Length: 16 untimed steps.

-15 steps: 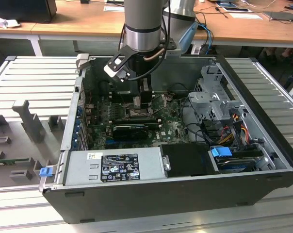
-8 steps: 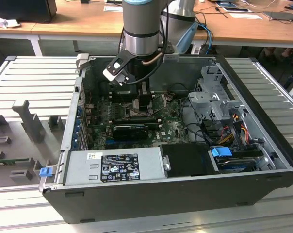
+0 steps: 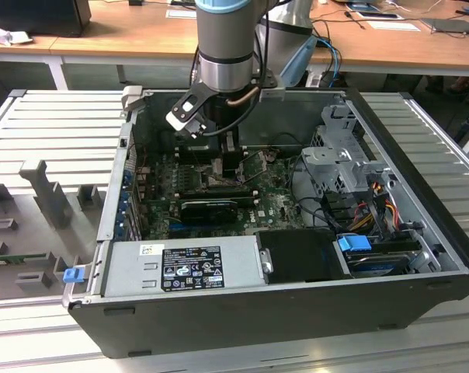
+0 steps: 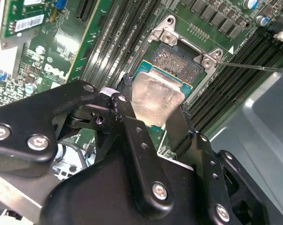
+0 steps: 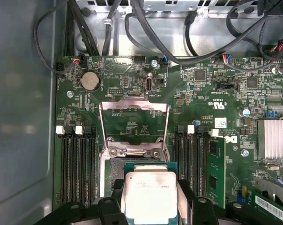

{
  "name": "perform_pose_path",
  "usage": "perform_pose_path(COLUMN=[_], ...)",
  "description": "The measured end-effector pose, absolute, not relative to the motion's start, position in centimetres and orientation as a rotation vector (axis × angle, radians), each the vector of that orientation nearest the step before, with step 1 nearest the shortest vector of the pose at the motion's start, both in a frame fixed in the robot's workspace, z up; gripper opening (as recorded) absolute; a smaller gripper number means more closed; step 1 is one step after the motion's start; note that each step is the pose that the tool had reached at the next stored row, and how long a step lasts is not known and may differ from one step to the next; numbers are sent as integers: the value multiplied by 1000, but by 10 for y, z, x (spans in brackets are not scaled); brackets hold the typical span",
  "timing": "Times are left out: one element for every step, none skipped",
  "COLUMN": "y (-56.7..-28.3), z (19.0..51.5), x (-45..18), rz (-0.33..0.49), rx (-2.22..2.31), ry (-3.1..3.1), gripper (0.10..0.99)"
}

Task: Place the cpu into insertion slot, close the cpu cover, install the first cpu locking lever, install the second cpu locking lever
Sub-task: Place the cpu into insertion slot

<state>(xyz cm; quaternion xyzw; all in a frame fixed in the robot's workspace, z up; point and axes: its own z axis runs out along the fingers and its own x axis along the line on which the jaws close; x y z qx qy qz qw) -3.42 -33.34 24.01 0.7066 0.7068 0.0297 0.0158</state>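
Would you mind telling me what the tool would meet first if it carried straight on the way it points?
Most likely the open socket: the tool grips the chip right above it, so the chip would land first. The gap is hard to judge.

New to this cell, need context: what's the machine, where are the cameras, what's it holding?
It is one robot arm reaching down into an open computer case that lies on a slatted metal table. The exterior view comes from a camera off the arm; both wrist views come from cameras riding on the arm, looking at the green motherboard. The end effector is shut on the processor chip, a flat silvery square, held over the square socket. The metal cover frame is flipped open, not down over the socket.
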Motion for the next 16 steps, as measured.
perform_pose_path(y=[-333,-332,-332,-331,-331,-331,-331,-330,-330,-329,-329,-327,-326,-325,-324,-323], z=[239,237,236,234,233,232,231,230,229,228,227,225,224,222,220,218], x=[-34,-34,-34,-35,-35,-37,-38,-39,-40,-41,-42,-42,-42,-42,-42,-42], rz=[92,92,92,92,92,92,92,92,92,92,92,92,92,92,92,92], rx=[2198,2198,2198,2199,2199,2199,2199,2199,2199,2199,2199,2201,2204,2210,2214,2217], ry=[2198,2198,2198,2197,2197,2197,2197,2197,2197,2197,2197,2195,2192,2186,2182,2179], gripper=[525,525,525,525,525,525,525,525,525,525,525,525,525,525,525,525])
